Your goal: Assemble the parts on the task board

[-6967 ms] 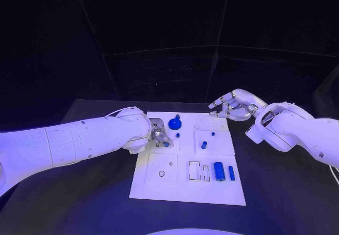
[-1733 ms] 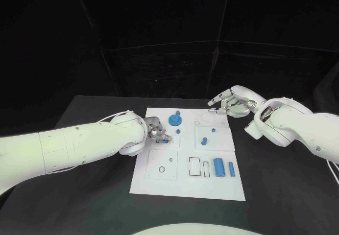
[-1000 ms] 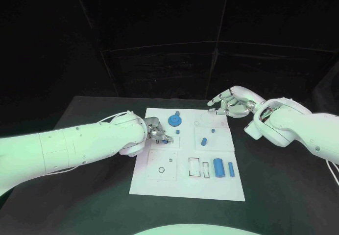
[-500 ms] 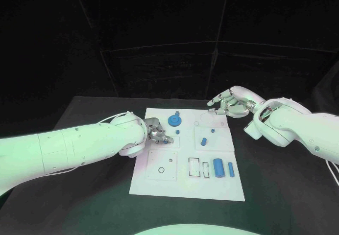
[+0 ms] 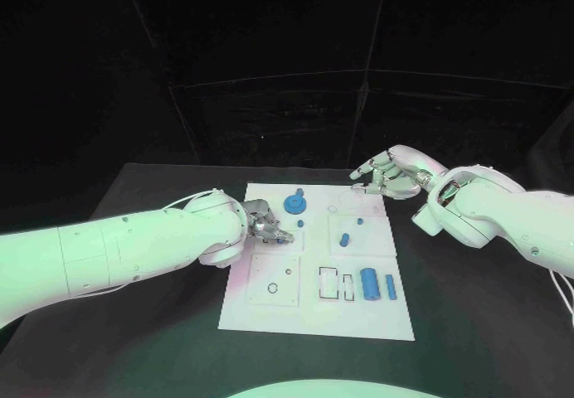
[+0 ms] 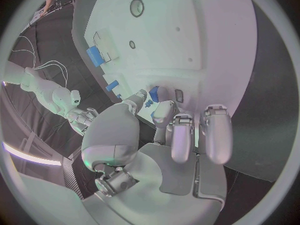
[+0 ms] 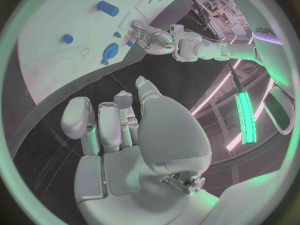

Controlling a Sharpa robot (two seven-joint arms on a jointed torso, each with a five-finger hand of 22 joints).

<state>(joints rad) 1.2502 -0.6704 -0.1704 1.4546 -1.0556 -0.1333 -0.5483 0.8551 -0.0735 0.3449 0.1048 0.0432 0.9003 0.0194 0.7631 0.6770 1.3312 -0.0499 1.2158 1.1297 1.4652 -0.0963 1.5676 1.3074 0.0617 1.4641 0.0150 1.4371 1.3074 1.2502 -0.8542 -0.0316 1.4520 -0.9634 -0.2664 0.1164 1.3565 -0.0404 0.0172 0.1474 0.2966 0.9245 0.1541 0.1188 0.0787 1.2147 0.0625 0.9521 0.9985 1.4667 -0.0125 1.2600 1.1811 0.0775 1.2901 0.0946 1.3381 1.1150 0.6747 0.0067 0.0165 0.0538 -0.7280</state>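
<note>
On the left side of the task board, the left hand is raised above the plate w/ its fingertips pinched around a small blue part, right beside a little rectangular slot in the board; wrist view shows thumb and one finger closing on the piece while the other fingers lie alongside over the board's edge. Whether the part is seated in anything, can't tell, since the hand covers it. Over at the far right corner of the board, the right hand hovers above the table, fingers apart and gently curled, nothing in it. On the board itself: a blue round gear-like part sits far-left of centre, w/ a small blue peg just near of it. Right of those, a tiny blue part and a short blue cylinder lying in the right-hand panel. Nearer the robot, on the right, a larger blue cylinder lies lengthwise, w/ a slim blue bar just beside it on its right, both next to two rectangular cutouts. Near-left panel has a small oval hole.
</note>
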